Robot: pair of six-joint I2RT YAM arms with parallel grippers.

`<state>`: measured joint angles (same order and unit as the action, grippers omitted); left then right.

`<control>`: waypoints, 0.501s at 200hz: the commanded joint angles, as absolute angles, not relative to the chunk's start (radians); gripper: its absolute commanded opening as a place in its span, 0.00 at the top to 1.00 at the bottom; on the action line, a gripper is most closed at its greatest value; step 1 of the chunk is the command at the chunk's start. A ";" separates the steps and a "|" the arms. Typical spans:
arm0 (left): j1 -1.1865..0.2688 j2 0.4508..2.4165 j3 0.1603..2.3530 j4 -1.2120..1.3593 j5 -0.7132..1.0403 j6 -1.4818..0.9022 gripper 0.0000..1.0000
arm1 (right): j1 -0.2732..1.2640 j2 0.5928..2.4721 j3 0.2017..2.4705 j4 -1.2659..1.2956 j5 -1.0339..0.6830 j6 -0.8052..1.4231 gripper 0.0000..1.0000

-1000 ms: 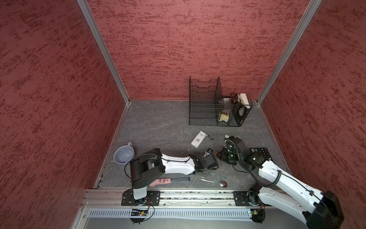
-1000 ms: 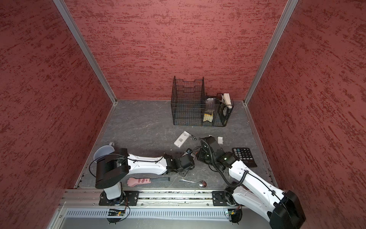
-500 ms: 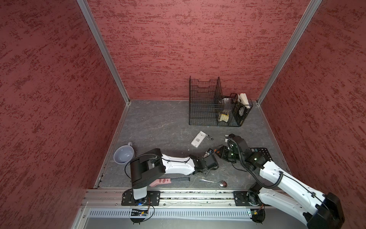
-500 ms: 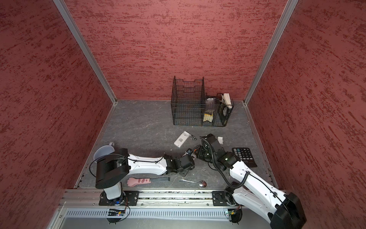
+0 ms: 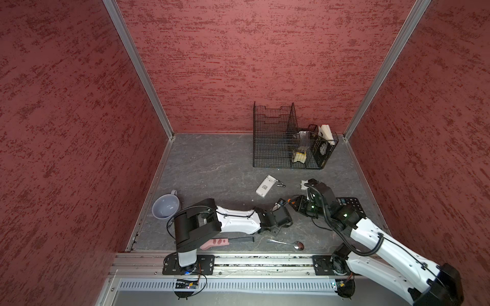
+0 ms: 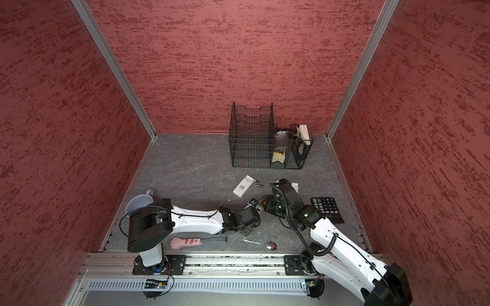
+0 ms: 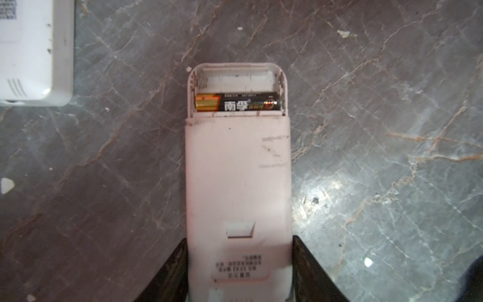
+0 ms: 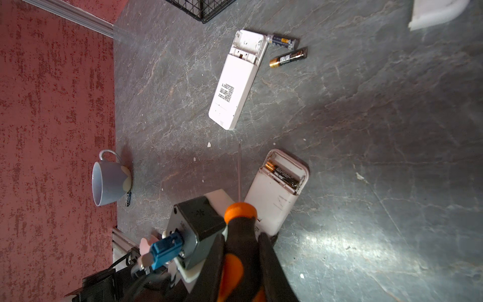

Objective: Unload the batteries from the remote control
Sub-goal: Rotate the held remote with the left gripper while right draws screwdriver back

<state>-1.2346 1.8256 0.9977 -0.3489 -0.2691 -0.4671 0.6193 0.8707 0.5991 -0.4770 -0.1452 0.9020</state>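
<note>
While the left gripper pinches the lower end of a pale pink rectangular remote control between its black jaws, the compartment at the remote's far end lies uncovered, one black-and-gold battery seated crosswise in it and the slot beside it bare. The right gripper has its jaws pressed onto the black-and-orange handle of a thin-shafted screwdriver, whose tip points past the remote's side, apart from the battery.

Beyond it, a second white remote control lies face down on the grey marbled desk, its compartment open, and two loose slim batteries rest just beside that end. A small white cover lies further off. Open desk surrounds the held remote on its far and outer sides.

Both top views show the arms meeting near the front middle. A black wire basket stands at the back wall, a grey-blue cup by the left edge, a black calculator under the right arm, and a pink-handled tool and a metal spoon along the front rail.
</note>
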 commanded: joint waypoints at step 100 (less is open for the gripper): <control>-1.233 1.871 0.951 -0.539 -0.157 -0.529 0.37 | 0.614 0.842 0.605 -0.500 -0.138 0.896 1.00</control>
<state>-1.2346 1.8099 1.0039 -0.3508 -0.2649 -0.4858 0.6182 0.8734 0.5991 -0.4805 -0.1467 0.9005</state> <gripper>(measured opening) 0.623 0.204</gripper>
